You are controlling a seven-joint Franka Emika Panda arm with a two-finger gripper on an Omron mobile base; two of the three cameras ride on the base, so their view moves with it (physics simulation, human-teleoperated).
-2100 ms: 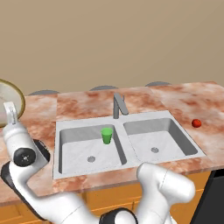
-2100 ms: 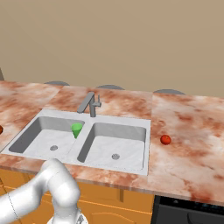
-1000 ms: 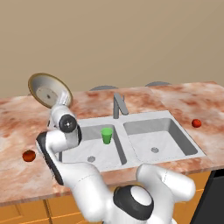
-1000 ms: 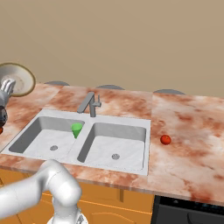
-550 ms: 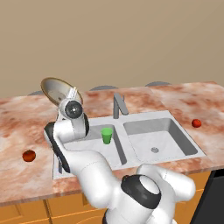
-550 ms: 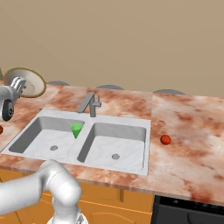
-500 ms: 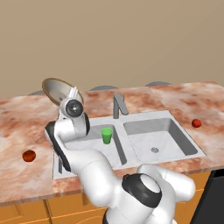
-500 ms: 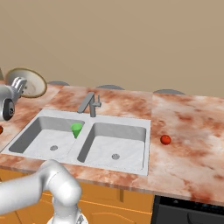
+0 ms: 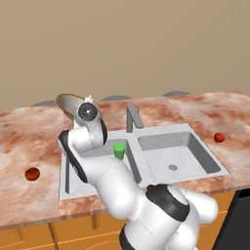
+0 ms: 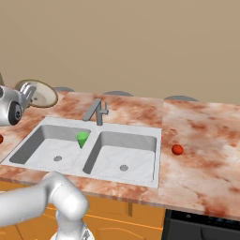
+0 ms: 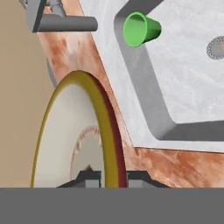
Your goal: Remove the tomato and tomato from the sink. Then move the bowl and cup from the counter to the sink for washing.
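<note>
My gripper (image 11: 109,177) is shut on the rim of the tan-brown bowl (image 11: 74,131), which stands on edge in the air. In the base views the bowl (image 9: 67,102) (image 10: 43,96) and gripper (image 9: 84,101) (image 10: 29,89) hang over the counter (image 9: 29,141) behind the sink's left basin. The green cup (image 9: 118,150) (image 10: 82,138) (image 11: 140,29) is in the left basin of the sink (image 9: 195,146) (image 10: 96,150), near the divider. One tomato (image 9: 32,174) lies on the counter left of the sink, the other tomato (image 9: 219,137) (image 10: 177,149) on the counter right of it.
The grey faucet (image 9: 132,116) (image 10: 97,111) (image 11: 61,22) rises behind the sink's divider, just right of the held bowl. My own white arm (image 9: 107,180) crosses over the left basin. A beige wall runs behind the counter.
The arm has carried the bowl to the right, from over the left counter to behind the left basin near the faucet. Cup and tomatoes have stayed put.
</note>
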